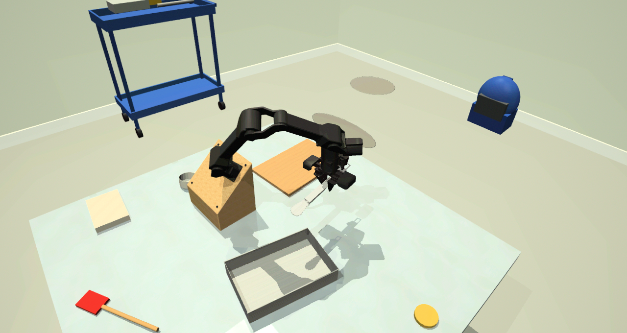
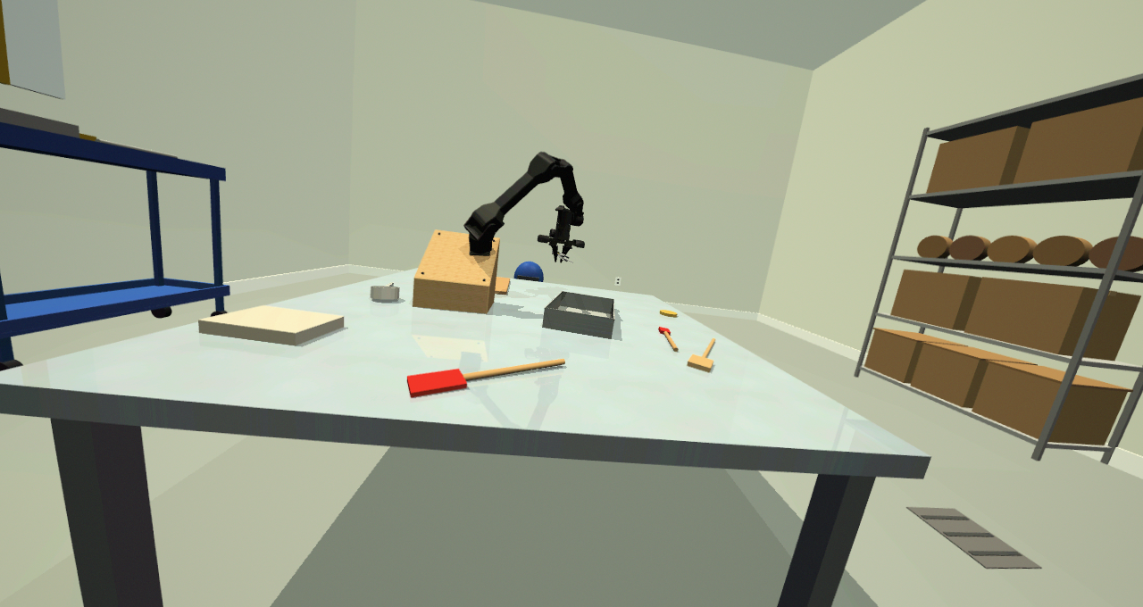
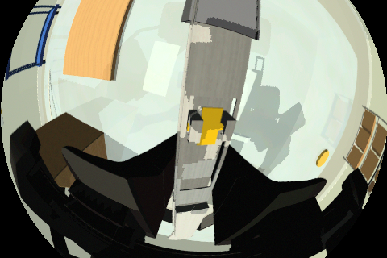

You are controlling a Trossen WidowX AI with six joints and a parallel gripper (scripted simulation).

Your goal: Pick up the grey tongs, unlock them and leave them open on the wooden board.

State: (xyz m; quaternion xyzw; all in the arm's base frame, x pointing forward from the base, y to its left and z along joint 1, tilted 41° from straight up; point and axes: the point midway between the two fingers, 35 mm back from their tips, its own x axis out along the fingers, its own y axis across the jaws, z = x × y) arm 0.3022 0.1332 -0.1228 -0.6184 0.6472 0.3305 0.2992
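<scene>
Overall, a pale glass-topped table [image 2: 559, 411] carries every object, with the black arm [image 1: 280, 127] rising from a sloped wooden pedestal [image 1: 223, 190] near its middle. Next in size, the grey roasting tin [image 1: 280, 282] sits toward the near edge in the top view, holding nothing but shadow, and the wooden board [image 1: 284, 169] lies flat just beyond the pedestal, under the arm's wrist. A cream slab [image 1: 107, 209] rests well to the left of the pedestal. Smaller items follow: a red-bladed spatula [image 1: 111, 310] with a wooden handle near the front left corner, a small metal cup [image 1: 186, 181] touching or just beside the pedestal's far side, and a yellow disc [image 1: 426, 315] near the front right corner.

The gripper [image 1: 331, 182] hangs in the air just off the board's right edge, above the table, its fingers closed narrowly on the grey tongs [image 1: 310, 199]. The tongs slope away from the jaws, pale tips toward the pedestal and lower than the clamped end. In the wrist view their arms lie together as one strip, with a yellow lock piece [image 3: 211, 126] visible on it near the jaws.
</scene>
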